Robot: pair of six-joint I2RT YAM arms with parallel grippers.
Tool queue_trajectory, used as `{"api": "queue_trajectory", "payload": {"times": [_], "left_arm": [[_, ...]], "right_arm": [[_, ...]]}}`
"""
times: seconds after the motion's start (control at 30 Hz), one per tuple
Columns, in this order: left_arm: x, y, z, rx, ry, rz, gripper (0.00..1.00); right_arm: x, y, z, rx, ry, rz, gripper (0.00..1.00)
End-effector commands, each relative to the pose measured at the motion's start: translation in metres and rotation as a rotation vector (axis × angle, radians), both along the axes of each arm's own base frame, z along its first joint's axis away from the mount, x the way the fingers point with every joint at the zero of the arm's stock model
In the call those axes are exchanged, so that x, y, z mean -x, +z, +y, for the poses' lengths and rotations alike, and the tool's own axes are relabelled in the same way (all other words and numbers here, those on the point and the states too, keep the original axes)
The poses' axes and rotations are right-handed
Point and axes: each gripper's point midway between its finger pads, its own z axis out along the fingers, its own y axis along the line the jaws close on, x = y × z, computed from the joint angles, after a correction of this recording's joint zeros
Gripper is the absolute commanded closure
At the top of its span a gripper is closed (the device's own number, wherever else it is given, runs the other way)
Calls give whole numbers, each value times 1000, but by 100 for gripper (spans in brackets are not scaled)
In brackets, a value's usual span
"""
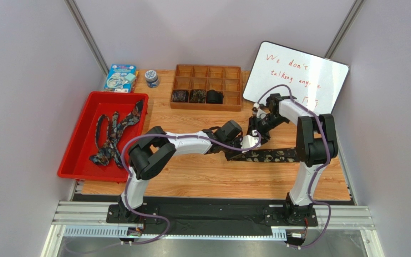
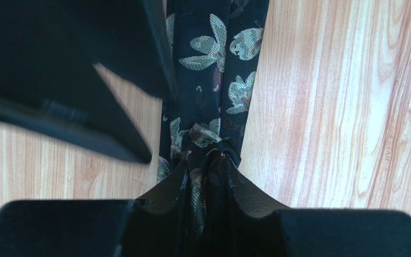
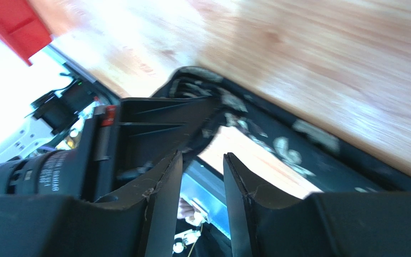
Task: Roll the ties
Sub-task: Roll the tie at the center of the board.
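— While the long tie (image 1: 269,156) lies flat across the smooth wooden worktop (image 1: 202,179) between the two arms, what could spoil the roll?

— Slipping, most likely. Nothing seen from above weighs down the tie's free length, so if the left hand turns or pulls, the strip may drag along the wood and the coil come out slack or skewed.

— And the hands themselves?

— The left hand (image 2: 207,179) pinches the tie's end, and the fabric is puckered into a bunch between its fingers (image 2: 325,230). A bunched start would probably give a lopsided coil. The right hand (image 3: 198,187) hangs just beside it, its own fingers (image 3: 162,193) a little apart with nothing between them. The two hands sit so close that a wrist turn by either could knock them together or catch the cloth.

— How much room is there?

— It is tight on the right. The whiteboard (image 1: 299,75) leans near the right arm, and the tie's other end reaches that arm, close to the worktop's edge. The red tray (image 1: 65,171) holds more loose ties (image 1: 111,134) and stands well apart at the left. The wooden compartment box (image 1: 207,68) has three rolled ties (image 1: 197,96) in its front row and sits behind the hands. Open wood lies toward the near edge.
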Motion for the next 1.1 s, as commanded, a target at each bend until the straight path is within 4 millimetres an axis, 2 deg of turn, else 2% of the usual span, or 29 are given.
{"api": "queue_trajectory", "payload": {"times": [0.0,0.23,0.4,0.67,0.9,1.07], "left_arm": [[17,-48,39,-186,-15,75,88],[16,-48,38,-175,-9,105,88],[15,-46,36,-167,-10,112,88],[18,-48,38,-176,-12,126,87],[19,-50,39,-181,-7,134,87],[22,-52,41,-180,-7,145,87]], "right_arm": [[-1,23,23,-99,26,-23,59],[22,8,27,-127,43,31,55],[26,4,30,-172,39,23,54],[6,11,41,-236,-3,-71,50],[5,21,45,-306,-12,-90,52],[5,18,41,-322,-48,-82,53]]}}
